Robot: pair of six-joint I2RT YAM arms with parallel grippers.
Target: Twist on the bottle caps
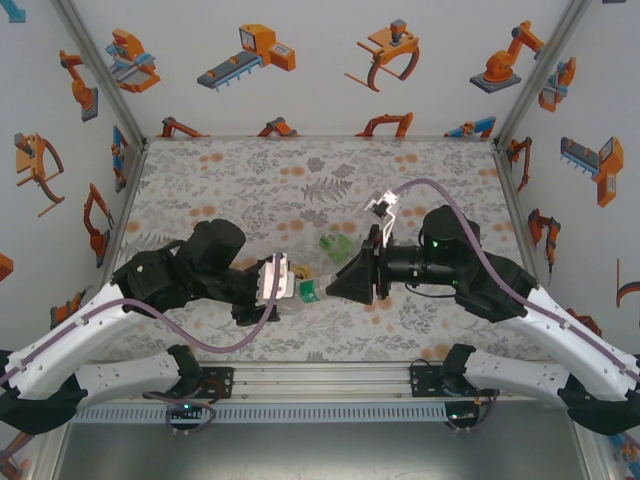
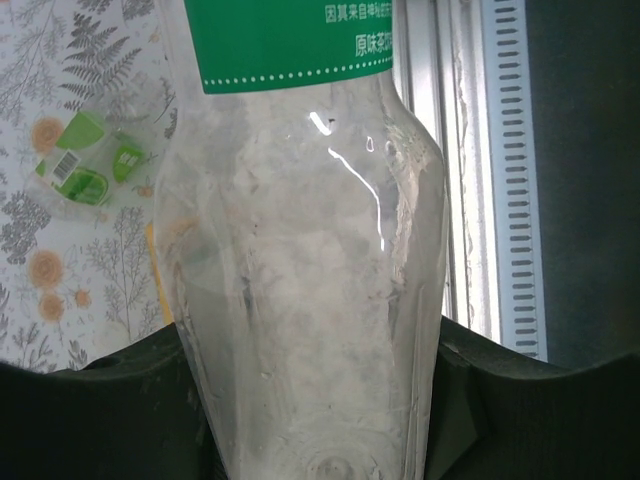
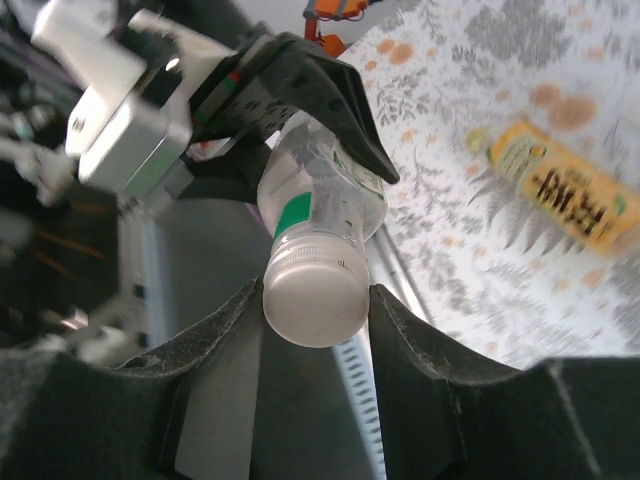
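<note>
My left gripper (image 1: 275,283) is shut on the body of the slim clear bottle (image 2: 300,280), which has a green label and lies level above the table, neck toward the right arm. My right gripper (image 3: 316,292) is shut on the whitish bottle cap (image 3: 315,310) sitting on that bottle's neck, with its fingers (image 3: 240,320) pressed on either side of the cap. In the top view the two grippers meet at the bottle (image 1: 303,290) near the table's front middle. The short green bottle (image 1: 335,247) lies on its side just behind them. The amber bottle (image 3: 560,190) with the yellow label lies on the table.
An aluminium rail (image 1: 320,380) with both arm bases runs along the near edge, just below the held bottle. Walls printed with orange robot pictures (image 1: 250,50) close the table on three sides. The floral tabletop (image 1: 250,170) stretches behind the grippers.
</note>
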